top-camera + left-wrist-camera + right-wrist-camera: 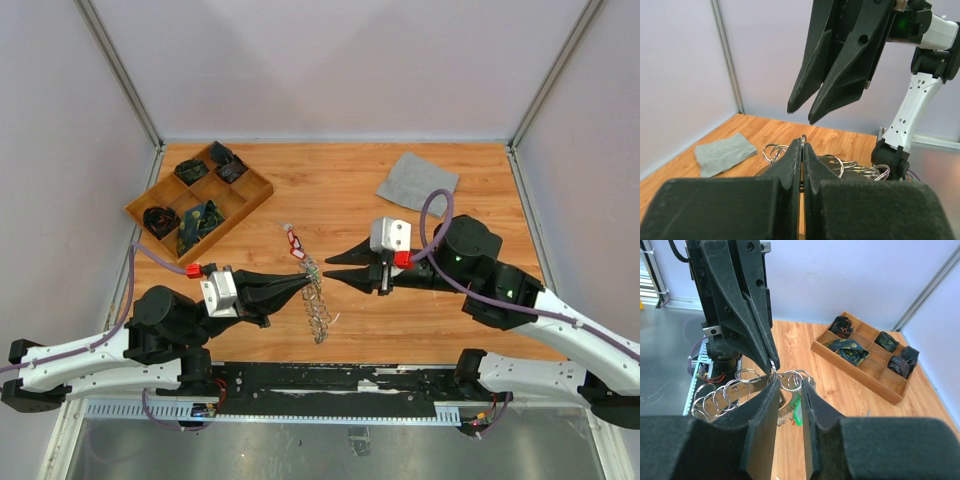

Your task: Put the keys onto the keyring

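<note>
Pinching the keyring (318,305) rim at the top view's centre, left gripper (303,283) fingers pressed together, apparently steadying it for the right gripper (328,266), fingers slightly parted just beside; red-tagged key (293,240) on bench (400,310) above.

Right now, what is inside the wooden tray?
Dark patterned fabric pieces, some of them rolled, lie in several compartments of the tray. At least one compartment looks bare. Anything beneath the fabric is covered.
</note>
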